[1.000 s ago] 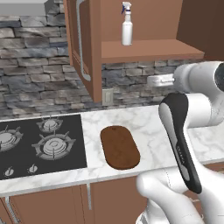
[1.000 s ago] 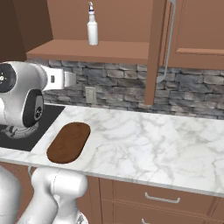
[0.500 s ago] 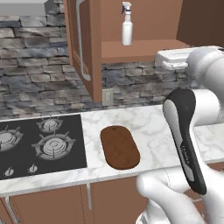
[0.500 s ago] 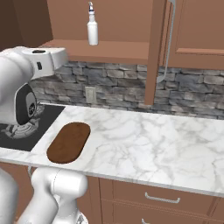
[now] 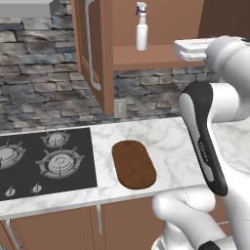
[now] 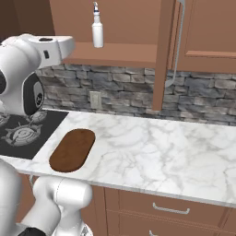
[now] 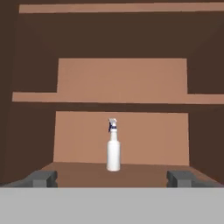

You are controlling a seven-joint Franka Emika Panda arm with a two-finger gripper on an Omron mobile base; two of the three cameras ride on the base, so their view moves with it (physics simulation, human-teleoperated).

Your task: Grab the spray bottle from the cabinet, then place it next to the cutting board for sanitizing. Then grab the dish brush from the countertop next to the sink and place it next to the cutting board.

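The black stovetop point(image 5: 44, 161) sits at the left end of the white marble countertop point(image 5: 166, 141). Beside it, near the front edge, lies the flat dark brown wooden cutting board point(image 5: 133, 164). The small white spray bottle point(image 5: 141, 28) stands upright on the open reddish-brown cabinet's point(image 5: 97, 53) shelf. The gripper point(image 7: 113, 178) faces it, fingers spread wide, holding nothing.

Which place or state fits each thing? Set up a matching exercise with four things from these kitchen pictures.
Things:
1. small white spray bottle
2. dark brown oblong wooden cutting board
3. reddish-brown cabinet door
4. gripper fingers

Places or states:
A. swung open
B. flat on the white marble countertop
C. spread wide apart
D. upright on the cabinet shelf

Pairs: 1-D, 2-B, 3-A, 4-C
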